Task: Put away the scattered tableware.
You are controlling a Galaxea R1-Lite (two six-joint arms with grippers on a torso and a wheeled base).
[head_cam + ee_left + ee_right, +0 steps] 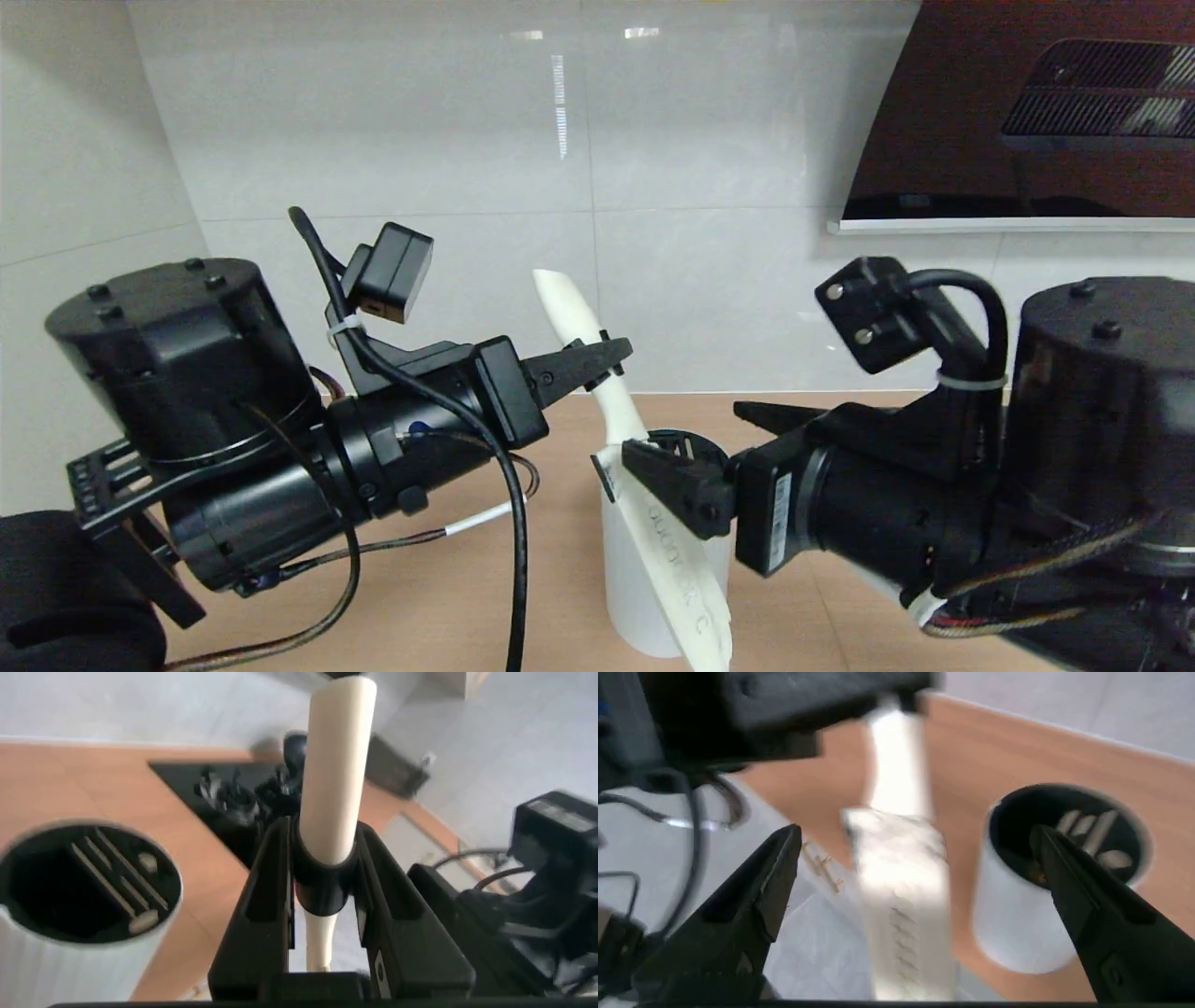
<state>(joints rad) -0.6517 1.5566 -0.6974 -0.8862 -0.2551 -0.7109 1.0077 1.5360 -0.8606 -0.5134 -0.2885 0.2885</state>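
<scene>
Right end effector (pixel 695 439): is standing wide open, its black fingers flanking the blade with room on both sides.
Left end effector (pixel 607 359): is clamping the handle of the knife (pixel 681 579) partway up.
Knife: smooth white plastic with a rounded handle and a flat blade carrying a row of small oval marks; is hanging tilted just beside the utensil holder (pixel 627 588), outside it.
Utensil holder: white cylinder, dark inside; has narrow slots.
Table (pixel 429 607): light wood; is lying open around the holder.
Wall (pixel 653 140): glossy pale tile.
</scene>
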